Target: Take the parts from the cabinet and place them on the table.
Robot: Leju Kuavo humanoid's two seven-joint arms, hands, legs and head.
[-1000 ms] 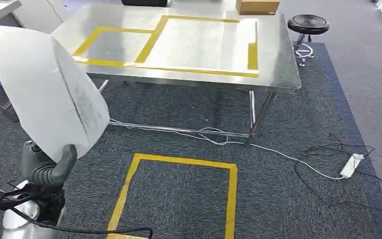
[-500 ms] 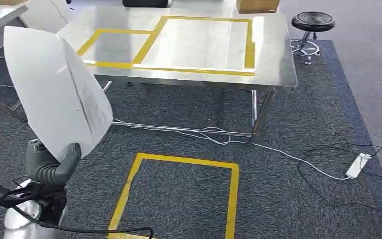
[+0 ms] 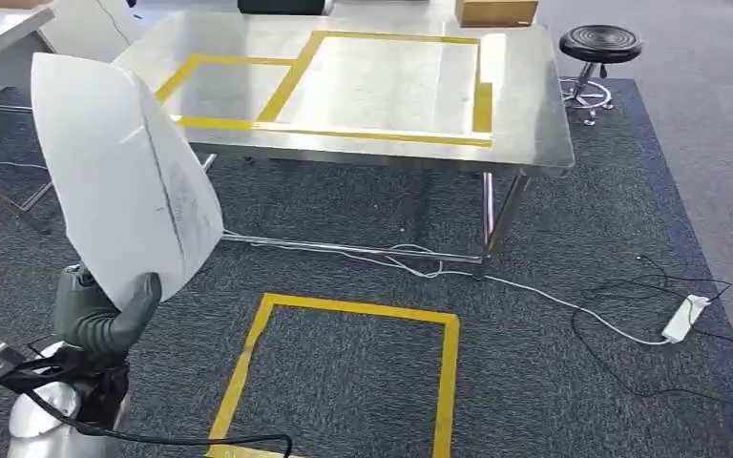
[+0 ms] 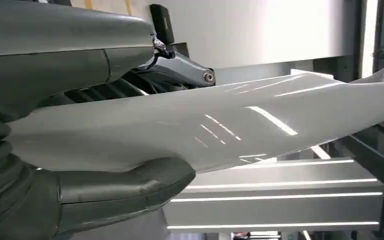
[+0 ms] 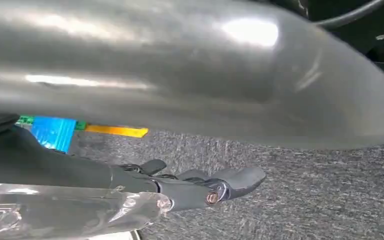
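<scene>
My left hand (image 3: 105, 320) grips a large white curved panel part (image 3: 119, 172) by its lower edge and holds it upright at the left of the head view. In the left wrist view the thumb (image 4: 105, 195) presses under the glossy part (image 4: 230, 130). The steel table (image 3: 525, 105), marked with yellow tape rectangles, stands ahead across the carpet, with the part apart from it. My right hand (image 5: 200, 187) hangs over the grey carpet with its fingers extended and nothing in them.
A cardboard box (image 3: 496, 11) sits at the table's far edge. A black stool (image 3: 599, 45) stands to the table's right. Cables and a white power strip (image 3: 682, 318) lie on the carpet at right. A yellow taped square (image 3: 344, 310) marks the floor before the table.
The white part and my left hand have shifted to the right in the head view, and the whole view has moved a little. The grip on the part is unchanged.
</scene>
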